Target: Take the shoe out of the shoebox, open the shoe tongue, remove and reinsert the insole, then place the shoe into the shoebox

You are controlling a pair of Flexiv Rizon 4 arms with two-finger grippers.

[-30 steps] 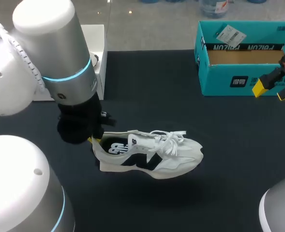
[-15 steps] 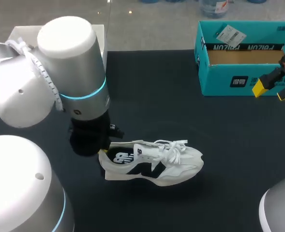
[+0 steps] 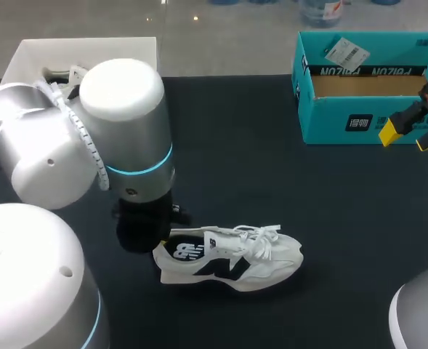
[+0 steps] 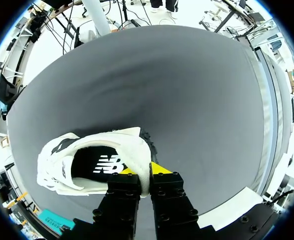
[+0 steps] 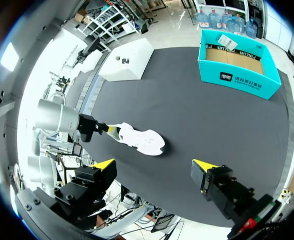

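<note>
**Shoe out of the box, held by its heel**

The black table (image 3: 272,145) fills the scene. My left arm (image 3: 119,138) comes in from the left side and bends down over the near left part of the table, its wrist standing straight above the shoe's heel.

The teal shoebox (image 3: 344,120) sits open at the far right corner, with brown card showing inside. A white box (image 3: 83,51) stands at the far left edge, partly behind the left arm.

The shoe (image 3: 232,254), white with dark side marks, is outside the shoebox and well apart from it, at the near middle of the table. It is sole down, with its toe toward the right and its laces loose on top. Whether the sole touches the table I cannot tell.

The left gripper (image 4: 145,170) is clamped on the heel collar, one finger inside the shoe's mouth and the other outside behind the heel.

The right gripper (image 3: 410,137) hangs near the shoebox's front right corner, its fingers wide apart with nothing between them.

A small paper tag (image 3: 344,51) lies inside the shoebox against its far wall.
</note>
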